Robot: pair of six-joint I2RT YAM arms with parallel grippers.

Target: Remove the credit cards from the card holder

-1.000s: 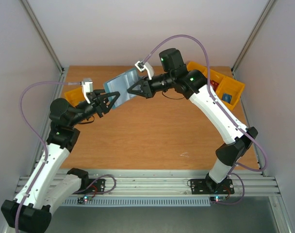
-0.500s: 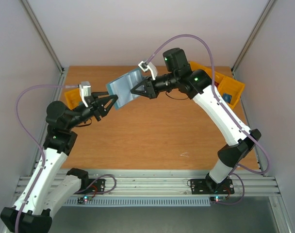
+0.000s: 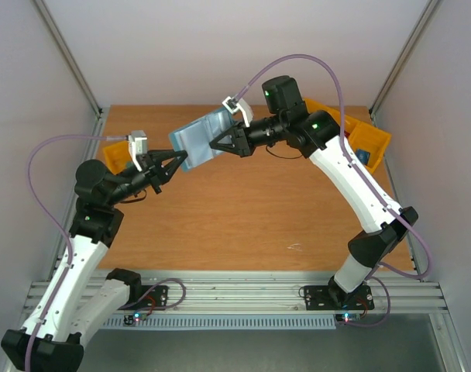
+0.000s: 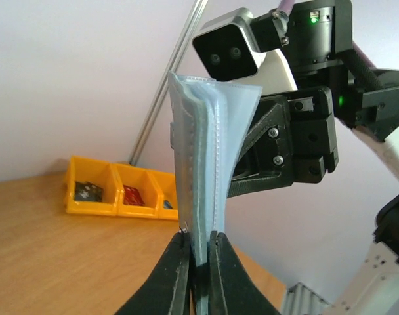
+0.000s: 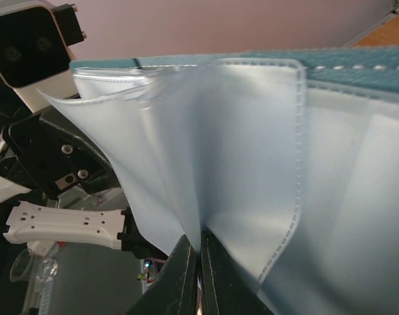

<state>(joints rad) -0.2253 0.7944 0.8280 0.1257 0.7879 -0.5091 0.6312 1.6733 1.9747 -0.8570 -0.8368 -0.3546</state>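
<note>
The card holder (image 3: pixel 197 139), a teal-blue wallet with pale blue lining, hangs in the air above the back left of the table, between my two grippers. My left gripper (image 3: pixel 181 160) is shut on its near lower edge; in the left wrist view the fingers (image 4: pixel 180 262) pinch the pale blue layers of the card holder (image 4: pixel 206 151), which stands upright above the left gripper (image 4: pixel 199 239). My right gripper (image 3: pixel 214 145) is shut on a lining flap from the other side. The right wrist view shows the right gripper (image 5: pixel 199 246) gripping a fold of the card holder (image 5: pixel 239 131). The credit cards are hidden.
Yellow bins (image 3: pixel 359 136) holding small red, black and blue objects stand at the back right of the wooden table (image 3: pixel 243 225); they also show as yellow bins (image 4: pixel 114 190) behind the wallet. Another yellow bin (image 3: pixel 114 151) sits at the back left, beside the left arm.
My left gripper has come up to the card holder's edge and closed on it. The right gripper has stayed shut and shifted the wallet slightly right.
</note>
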